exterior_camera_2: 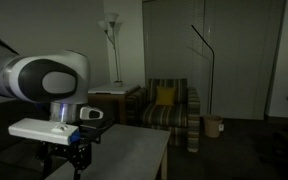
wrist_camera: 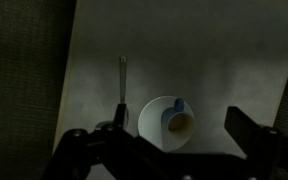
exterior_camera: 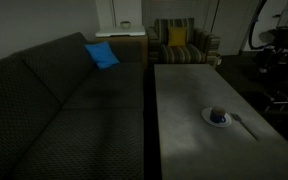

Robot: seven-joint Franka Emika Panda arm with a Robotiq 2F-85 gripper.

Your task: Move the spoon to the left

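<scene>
The spoon [wrist_camera: 123,82] is thin and pale and lies on the grey table, its handle pointing away from me in the wrist view. It lies next to a round white saucer [wrist_camera: 149,118] that holds a small dark blue cup [wrist_camera: 177,120]. In an exterior view the spoon [exterior_camera: 245,126] lies beside the saucer [exterior_camera: 208,116] near the table's side edge. My gripper [wrist_camera: 178,126] hangs above the saucer, open and empty. One dark finger is over the spoon's near end and the other is far across. The gripper also shows in an exterior view [exterior_camera_2: 68,160].
A long dark sofa [exterior_camera: 54,100] with a blue cushion [exterior_camera: 101,55] runs along one side of the table [exterior_camera: 184,90]. A striped armchair [exterior_camera: 180,42] with a yellow cushion stands beyond the table's far end. The room is dim.
</scene>
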